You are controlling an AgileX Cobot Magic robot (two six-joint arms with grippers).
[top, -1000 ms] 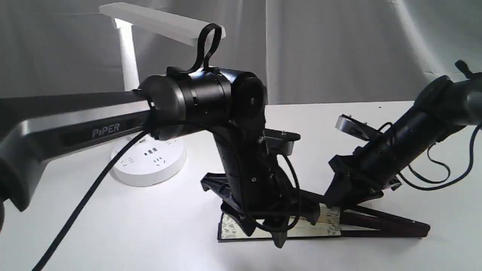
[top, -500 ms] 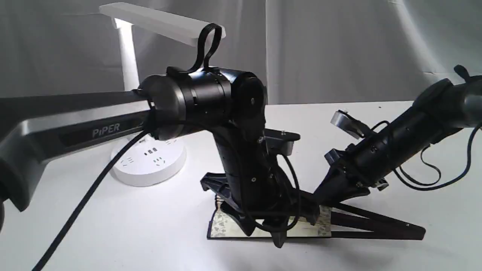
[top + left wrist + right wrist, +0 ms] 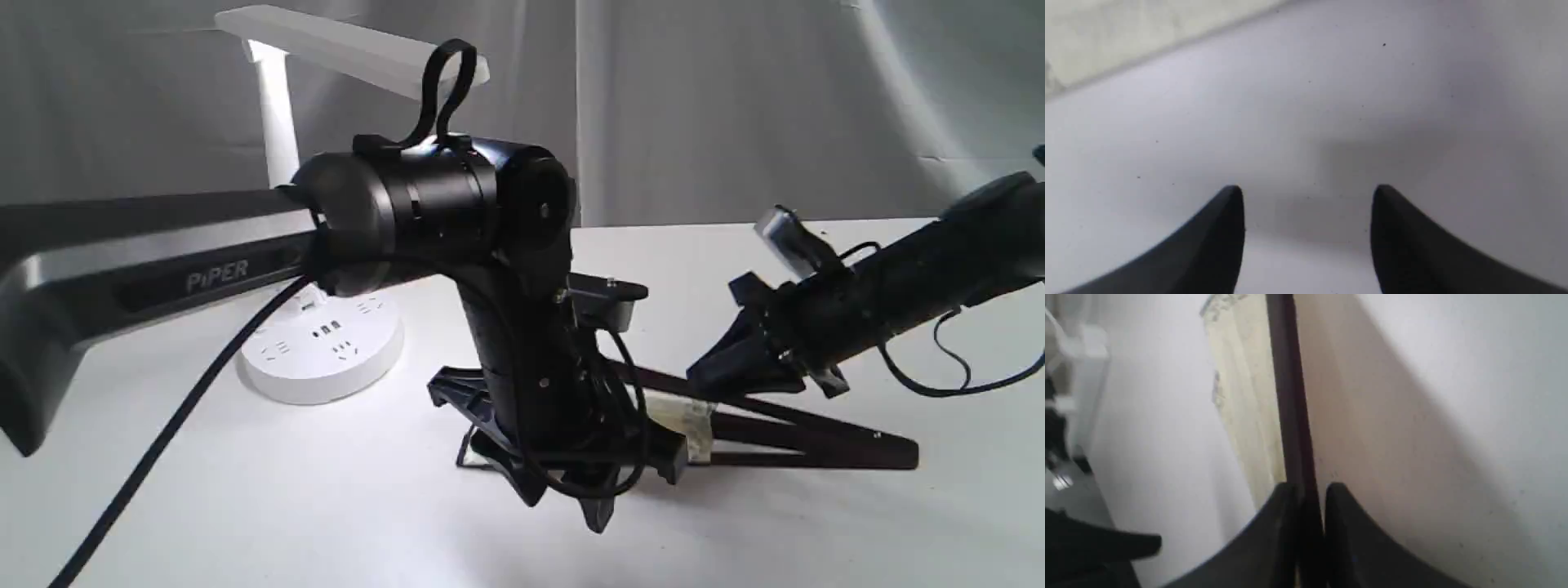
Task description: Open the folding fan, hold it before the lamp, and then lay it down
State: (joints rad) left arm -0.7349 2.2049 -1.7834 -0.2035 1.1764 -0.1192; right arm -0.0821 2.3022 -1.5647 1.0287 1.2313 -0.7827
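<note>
Evidently the opening step is in hand: the right tool (image 3: 1312,488) pinches the upper rib of the folding fan (image 3: 882,451), barely spread above the table (image 3: 245,506) at lower right, while the left tool (image 3: 1308,190) gapes empty, so that rib next needs swinging wider.

A smooth white matte counter (image 3: 816,531) stretches out in front of me, its surface flecked with a few tiny dark specks. Along its far edge hangs a pale grey cloth backdrop (image 3: 735,106), falling in soft vertical folds with one sharper crease near the middle. Bright white light pools toward the far left corner, and soft grey shadows lie nearer the front edge.
</note>
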